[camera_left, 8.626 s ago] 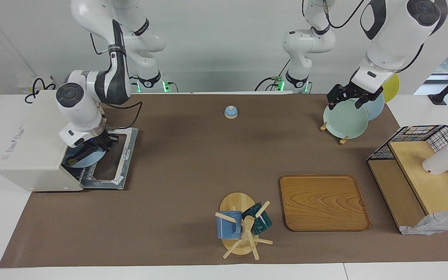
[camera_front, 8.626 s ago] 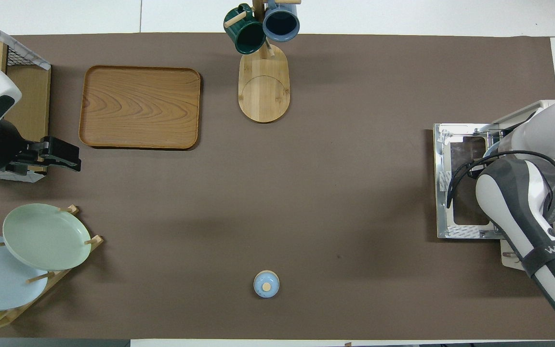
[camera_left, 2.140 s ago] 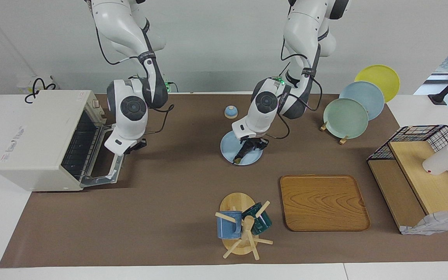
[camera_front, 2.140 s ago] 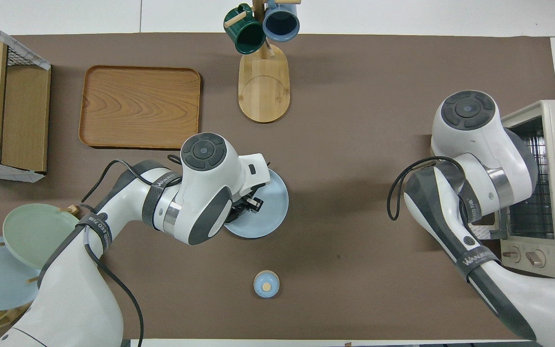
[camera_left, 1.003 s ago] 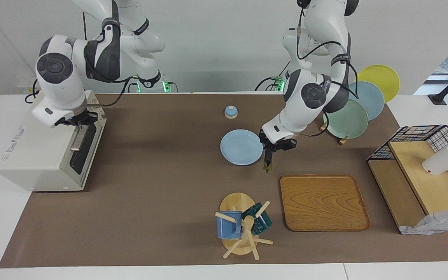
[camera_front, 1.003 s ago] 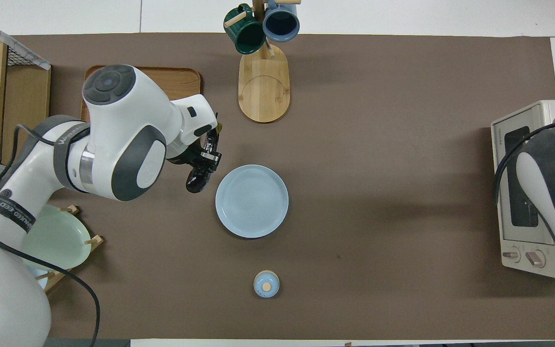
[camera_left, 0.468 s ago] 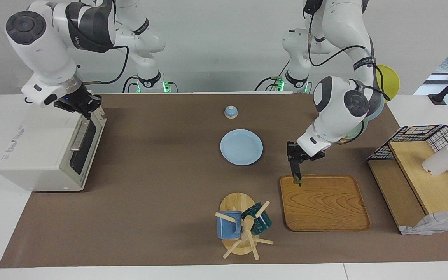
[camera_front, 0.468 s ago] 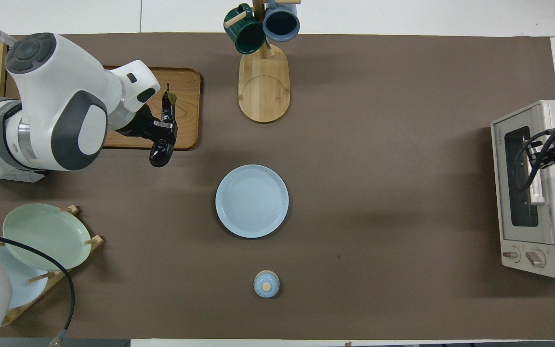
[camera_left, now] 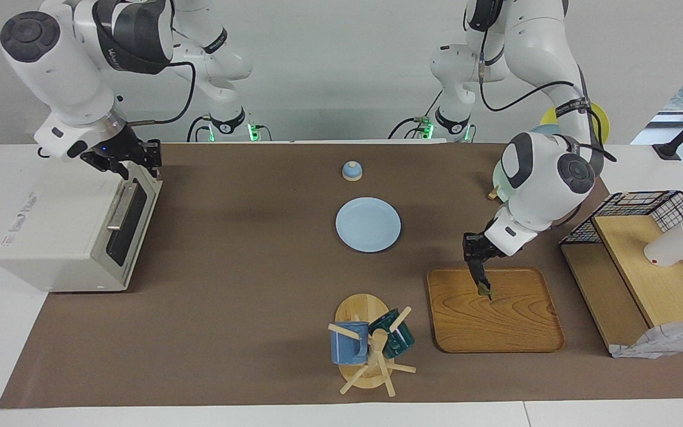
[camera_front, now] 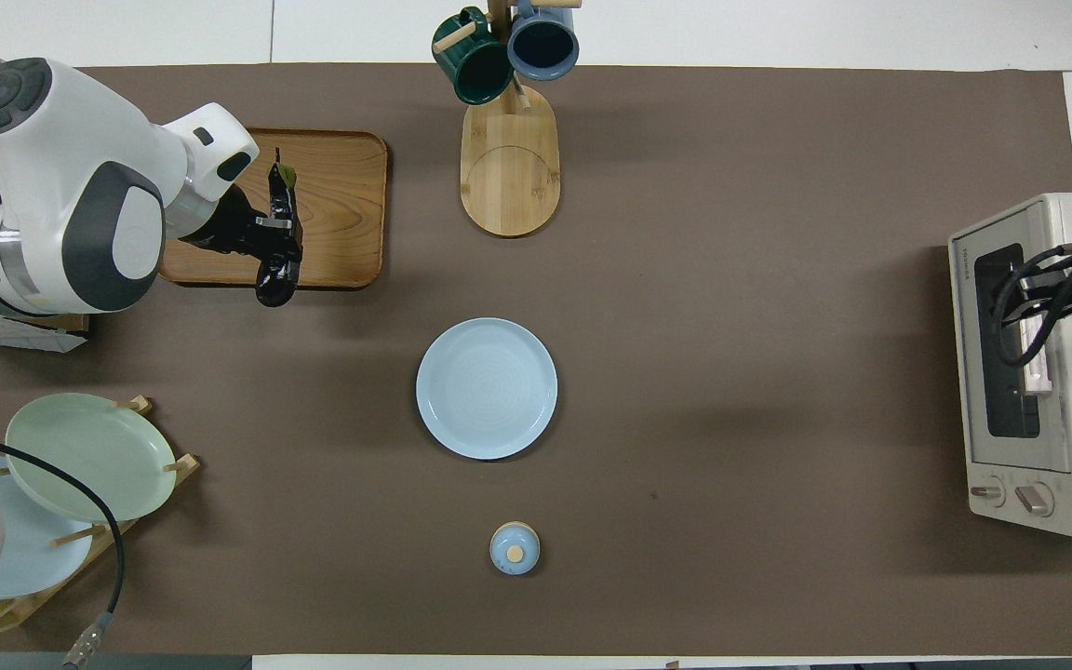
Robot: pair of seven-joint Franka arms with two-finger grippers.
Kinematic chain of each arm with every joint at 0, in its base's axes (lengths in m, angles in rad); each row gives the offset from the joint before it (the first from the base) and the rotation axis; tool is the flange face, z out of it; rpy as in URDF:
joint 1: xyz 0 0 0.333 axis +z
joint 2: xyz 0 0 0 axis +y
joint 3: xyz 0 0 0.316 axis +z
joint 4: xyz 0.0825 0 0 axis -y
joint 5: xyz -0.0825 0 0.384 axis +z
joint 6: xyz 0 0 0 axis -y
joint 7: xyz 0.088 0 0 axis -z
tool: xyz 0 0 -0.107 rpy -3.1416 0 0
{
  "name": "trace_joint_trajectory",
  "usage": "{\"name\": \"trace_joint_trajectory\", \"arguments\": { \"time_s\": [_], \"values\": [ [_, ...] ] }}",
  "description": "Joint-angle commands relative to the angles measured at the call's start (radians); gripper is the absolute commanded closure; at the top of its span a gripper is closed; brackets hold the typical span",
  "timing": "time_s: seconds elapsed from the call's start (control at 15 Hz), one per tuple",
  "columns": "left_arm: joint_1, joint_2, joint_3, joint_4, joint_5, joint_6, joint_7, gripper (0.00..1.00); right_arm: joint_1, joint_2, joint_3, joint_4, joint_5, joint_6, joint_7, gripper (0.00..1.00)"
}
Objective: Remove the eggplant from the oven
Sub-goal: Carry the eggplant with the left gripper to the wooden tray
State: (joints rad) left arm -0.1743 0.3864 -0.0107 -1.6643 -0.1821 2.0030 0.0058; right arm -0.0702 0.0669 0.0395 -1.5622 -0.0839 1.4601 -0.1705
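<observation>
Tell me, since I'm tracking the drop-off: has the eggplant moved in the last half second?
Yes. Held by the left tool, the eggplant has gone from the wooden tray's edge nearest the blue plate to over the tray itself.

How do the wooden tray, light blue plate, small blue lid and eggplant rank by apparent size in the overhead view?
1. wooden tray, partly covered by the left arm
2. light blue plate
3. eggplant, held in the air by the left gripper, so nearness to the camera may enlarge it
4. small blue lid
</observation>
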Motion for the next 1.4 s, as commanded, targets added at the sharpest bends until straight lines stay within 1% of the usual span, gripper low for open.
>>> {"name": "trace_joint_trajectory", "arguments": {
  "time_s": [0.0, 0.13, 0.27, 0.47, 0.6, 0.94, 1.14, 1.2, 1.27, 1.34],
  "values": [
    [-0.002, 0.064, 0.029, 0.066, 0.006, 0.014, -0.007, 1.0, 0.051, -0.03, -0.01, -0.001, 0.024, 0.038, -0.011, 0.0],
    [-0.001, 0.069, 0.05, 0.067, 0.03, 0.025, -0.006, 1.0, 0.061, -0.033, -0.027, -0.01, 0.029, 0.036, -0.011, 0.0],
    [0.012, 0.081, 0.057, 0.063, 0.046, 0.075, -0.006, 1.0, 0.082, -0.047, -0.032, -0.028, 0.029, 0.037, 0.024, 0.0],
    [0.016, 0.141, 0.057, 0.075, 0.047, 0.135, -0.007, 1.0, 0.107, -0.071, -0.055, -0.064, 0.027, 0.043, 0.054, 0.0],
    [0.015, 0.147, 0.057, 0.074, 0.049, 0.178, -0.006, 1.0, 0.095, -0.065, -0.056, -0.064, 0.027, 0.062, 0.048, 0.0],
    [0.012, 0.158, 0.058, 0.06, 0.067, 0.246, -0.006, 1.0, 0.076, -0.064, -0.067, -0.064, 0.027, 0.055, 0.045, 0.0],
    [0.015, 0.158, 0.057, 0.063, 0.07, 0.247, -0.004, 1.0, 0.078, -0.064, -0.078, -0.065, 0.033, 0.065, 0.046, 0.0],
    [0.015, 0.158, 0.057, 0.069, 0.07, 0.237, -0.004, 0.31, 0.078, -0.065, -0.078, -0.062, 0.035, 0.065, 0.048, 0.0],
    [0.018, 0.155, 0.057, 0.072, 0.07, 0.221, -0.001, 0.0, 0.081, -0.067, -0.078, -0.062, 0.035, 0.065, 0.046, 0.0],
    [0.019, 0.147, 0.057, 0.075, 0.069, 0.208, -0.001, 0.0, 0.079, -0.065, -0.076, -0.062, 0.038, 0.062, 0.051, 0.0]
  ]
}}
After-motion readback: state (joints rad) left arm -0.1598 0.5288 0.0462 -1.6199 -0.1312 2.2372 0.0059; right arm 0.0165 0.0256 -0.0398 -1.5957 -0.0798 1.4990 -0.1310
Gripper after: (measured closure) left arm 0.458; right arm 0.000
